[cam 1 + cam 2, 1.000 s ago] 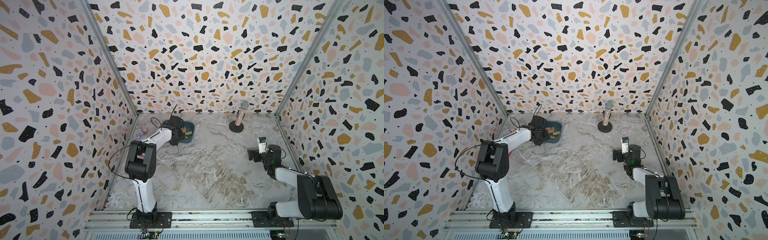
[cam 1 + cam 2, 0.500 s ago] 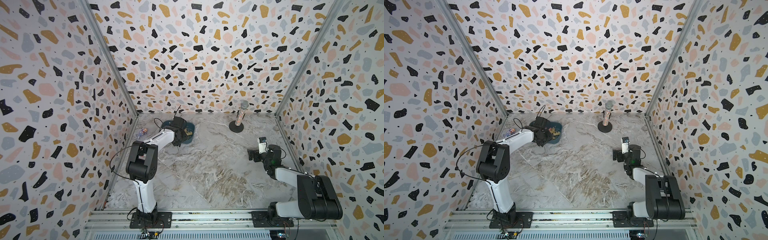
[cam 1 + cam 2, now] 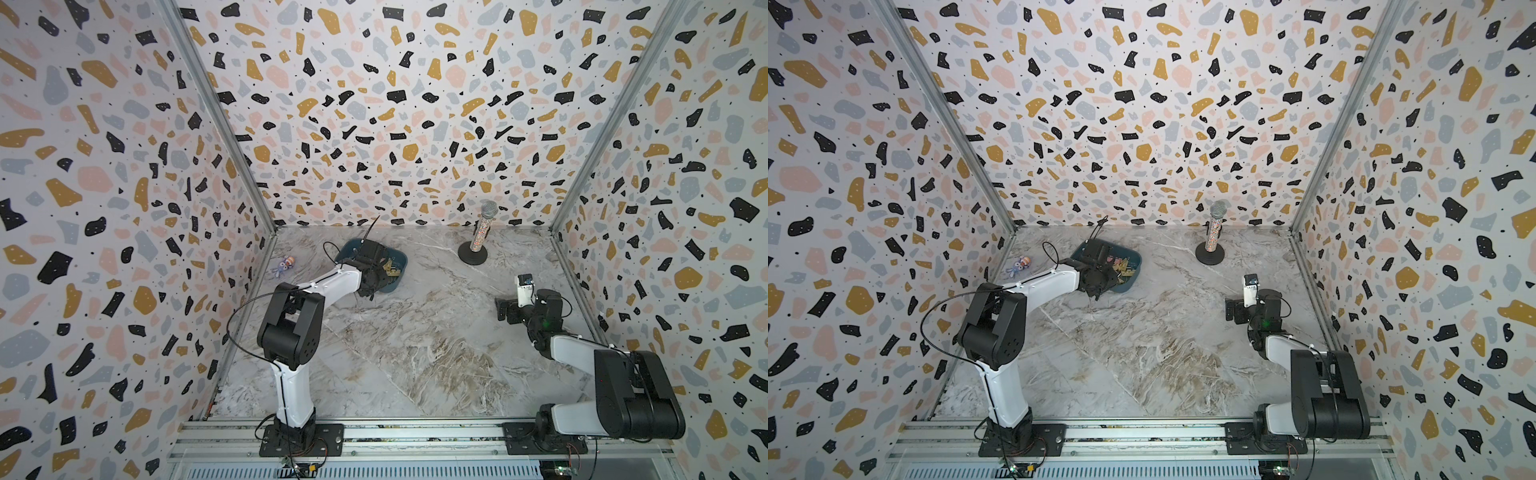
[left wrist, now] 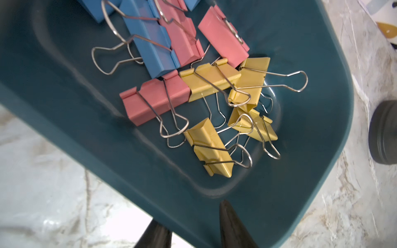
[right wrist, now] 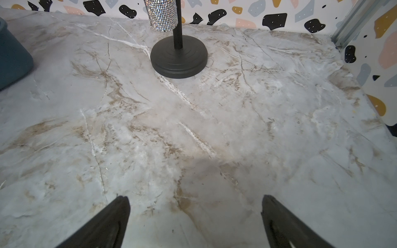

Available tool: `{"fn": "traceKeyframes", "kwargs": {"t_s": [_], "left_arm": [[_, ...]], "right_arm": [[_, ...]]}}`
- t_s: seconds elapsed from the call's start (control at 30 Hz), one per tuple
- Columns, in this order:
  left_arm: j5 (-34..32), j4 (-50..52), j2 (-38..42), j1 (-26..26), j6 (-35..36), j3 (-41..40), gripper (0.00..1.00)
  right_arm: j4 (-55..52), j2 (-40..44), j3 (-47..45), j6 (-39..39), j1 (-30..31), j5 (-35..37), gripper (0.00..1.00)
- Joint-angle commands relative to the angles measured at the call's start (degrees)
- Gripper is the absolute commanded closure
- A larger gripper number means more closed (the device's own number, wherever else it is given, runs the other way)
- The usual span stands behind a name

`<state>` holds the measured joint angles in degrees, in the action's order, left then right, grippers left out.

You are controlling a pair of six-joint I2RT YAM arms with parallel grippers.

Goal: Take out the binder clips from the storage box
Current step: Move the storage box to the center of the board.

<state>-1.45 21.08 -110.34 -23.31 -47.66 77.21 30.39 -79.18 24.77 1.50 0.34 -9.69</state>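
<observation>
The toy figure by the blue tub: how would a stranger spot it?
Find the marble table's far left corner. Between the teal storage box and the side wall lies the toy figure. It alone is purple and orange, far smaller than the box.

left gripper (image 3: 373, 279) hung over the near rim of the teal storage box (image 3: 400, 262), some yellowish binder clips (image 3: 390, 271) peeked out inside, right gripper (image 3: 505, 311) sat well apart over the marble table (image 3: 415, 353), sparkly mic (image 3: 478, 241) stood way back
</observation>
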Motion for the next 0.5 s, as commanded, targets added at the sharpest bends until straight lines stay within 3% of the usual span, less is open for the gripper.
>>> {"fn": "traceKeyframes", "kwargs": {"t_s": [0.0, 0.47], "left_arm": [[-0.21, 1.55, 1.07, -1.49, 0.09, -1.76, 0.61], [-1.96, 0.48, 7.90, -7.30, 0.09, -8.15, 0.62]], "right_arm": [[-0.83, -0.01, 1.94, -0.45, 0.19, -0.50, 0.00], [-0.95, 0.03, 1.93, -0.46, 0.26, -1.02, 0.00]]}}
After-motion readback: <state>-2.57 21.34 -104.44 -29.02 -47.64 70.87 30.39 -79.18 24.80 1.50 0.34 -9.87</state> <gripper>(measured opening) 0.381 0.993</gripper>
